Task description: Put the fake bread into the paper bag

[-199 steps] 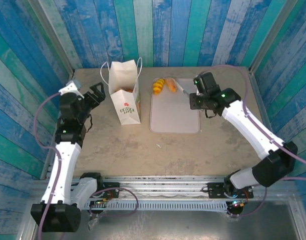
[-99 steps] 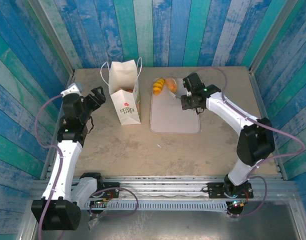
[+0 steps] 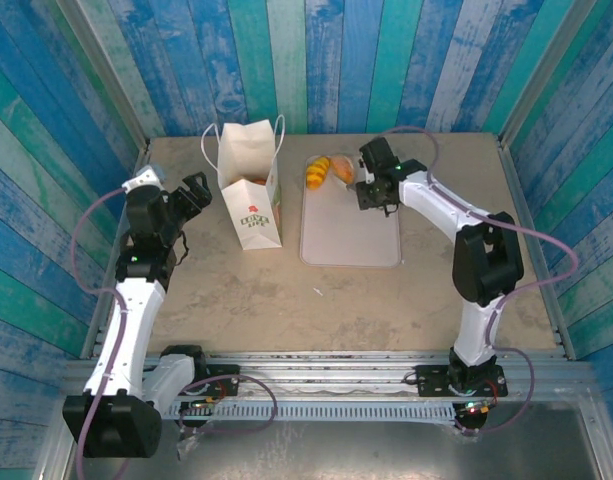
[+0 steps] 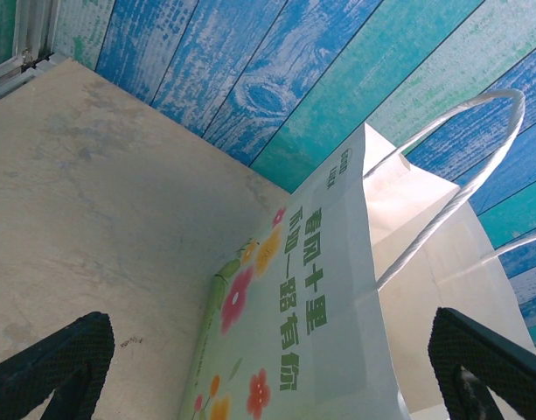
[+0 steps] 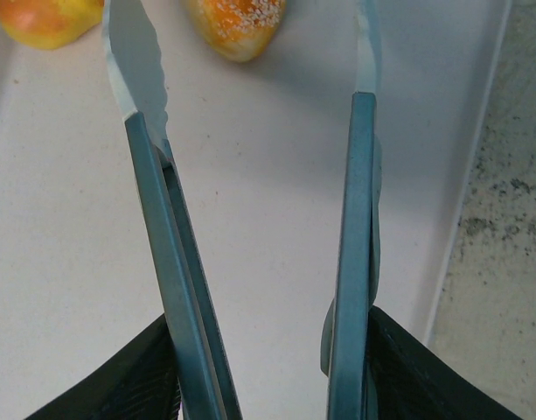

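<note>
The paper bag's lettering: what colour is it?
Green, beside printed flowers on the paper bag; clearest in the left wrist view.

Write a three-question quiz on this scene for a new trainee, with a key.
1. True or false: the paper bag lies flat on its side.
2. What does the right gripper hold? A, a croissant; B, the tongs; C, a bag handle.
3. Fill in: ___ pieces of fake bread lie at the far end of the tray.

Key: 1 false, it stands upright; 2 B; 3 two.
</note>
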Controlling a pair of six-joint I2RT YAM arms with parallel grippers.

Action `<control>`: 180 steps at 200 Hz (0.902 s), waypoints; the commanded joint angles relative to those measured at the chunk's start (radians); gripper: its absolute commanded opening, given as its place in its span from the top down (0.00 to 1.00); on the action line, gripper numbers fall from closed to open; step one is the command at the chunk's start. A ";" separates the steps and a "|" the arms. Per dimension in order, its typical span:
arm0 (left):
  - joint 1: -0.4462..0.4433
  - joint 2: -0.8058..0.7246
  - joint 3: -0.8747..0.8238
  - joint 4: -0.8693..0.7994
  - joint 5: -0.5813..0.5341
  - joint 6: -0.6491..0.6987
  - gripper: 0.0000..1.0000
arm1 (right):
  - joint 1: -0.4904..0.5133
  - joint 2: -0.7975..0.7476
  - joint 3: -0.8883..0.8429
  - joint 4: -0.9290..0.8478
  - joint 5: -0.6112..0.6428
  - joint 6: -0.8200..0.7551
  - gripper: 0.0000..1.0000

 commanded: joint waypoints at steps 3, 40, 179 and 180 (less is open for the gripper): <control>0.001 0.011 0.014 0.014 -0.013 0.021 0.04 | -0.006 0.043 0.063 0.020 -0.009 -0.027 0.47; 0.001 0.009 0.020 0.007 -0.013 0.022 0.03 | -0.009 0.113 0.139 0.014 0.001 -0.040 0.50; 0.001 -0.016 0.034 -0.020 0.003 0.011 0.04 | -0.010 -0.015 0.061 -0.008 0.033 -0.038 0.71; 0.001 -0.016 0.034 -0.020 0.004 0.011 0.04 | -0.010 -0.019 0.057 -0.008 0.033 -0.037 0.71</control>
